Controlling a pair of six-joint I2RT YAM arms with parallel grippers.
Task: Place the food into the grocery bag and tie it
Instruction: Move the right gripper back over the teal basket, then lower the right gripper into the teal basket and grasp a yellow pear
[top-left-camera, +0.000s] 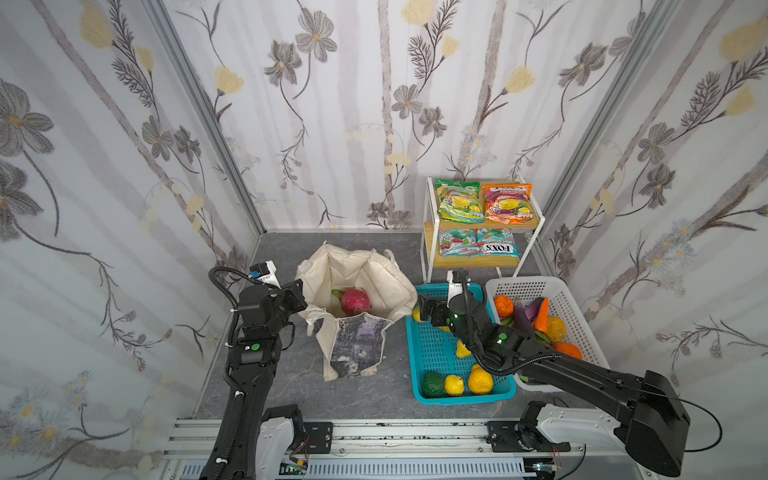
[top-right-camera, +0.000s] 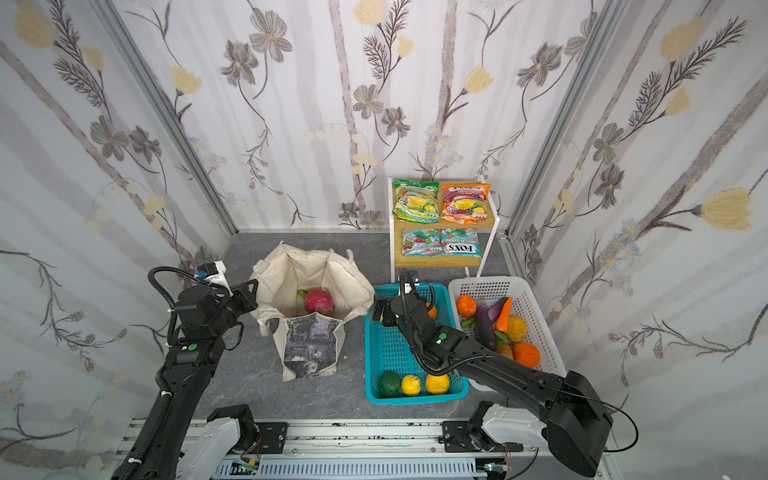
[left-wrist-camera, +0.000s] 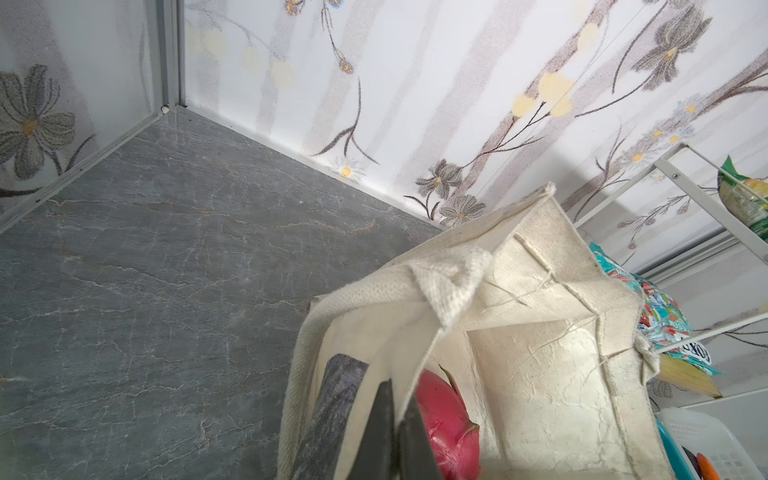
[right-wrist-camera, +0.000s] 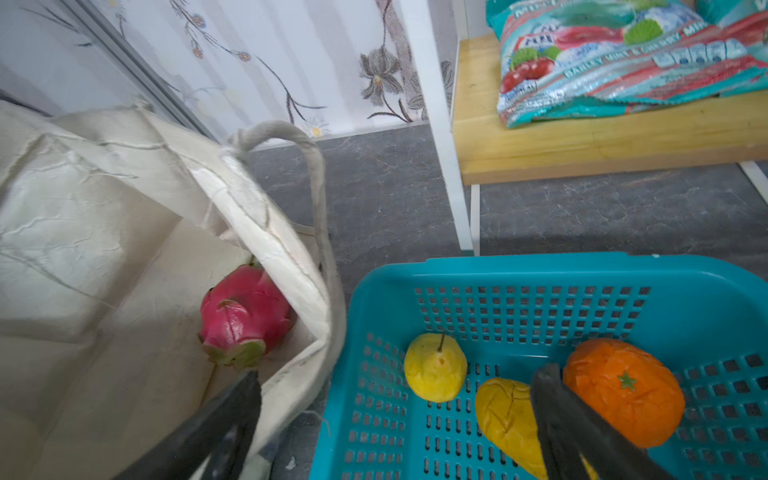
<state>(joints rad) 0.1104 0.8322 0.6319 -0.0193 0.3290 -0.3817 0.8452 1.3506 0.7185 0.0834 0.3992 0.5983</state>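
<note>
1. The grocery bag (top-left-camera: 374, 274) stands upright with its mouth open on the grey marbled table (top-left-camera: 291, 374), left of centre in both top views. Its dark printed panel faces my base. A cream handle loop (right-wrist-camera: 291, 129) arches off the rim on the side toward the baskets.
2. A pink dragon fruit (top-left-camera: 355, 301) lies on the bottom of the bag.
3. My left gripper (left-wrist-camera: 397, 399) is clamped tight on the bag's left rim, with the canvas pinched flat between my fingers.
4. My right gripper (right-wrist-camera: 399, 374) hangs empty with its jaws spread wide, straddling the spot where the bag meets the teal basket (top-left-camera: 461, 398). One finger is over the bag's rim. The other is over the basket, between a long yellow fruit (right-wrist-camera: 507, 419) and an orange (right-wrist-camera: 623, 390).
5. The teal basket sits just beside the bag on the right. A yellow pear (right-wrist-camera: 435, 368) lies at its far end with those two fruits. At its near end a dark green fruit (top-left-camera: 433, 383) and two yellow ones rest in a row.
6. The white basket (top-left-camera: 569, 307) stands right of the teal one, side by side with it. It holds an orange-coloured fruit, a purple eggplant (top-right-camera: 484, 322), a carrot (top-right-camera: 503, 313) and more that I cannot sort out.
7. Behind both baskets, a white-framed rack (top-left-camera: 426, 232) stands against the back wall. A green packet (top-left-camera: 457, 199) and an orange packet (top-left-camera: 503, 203) lie on its top shelf, and two teal packets (top-left-camera: 478, 244) on the lower one.
</note>
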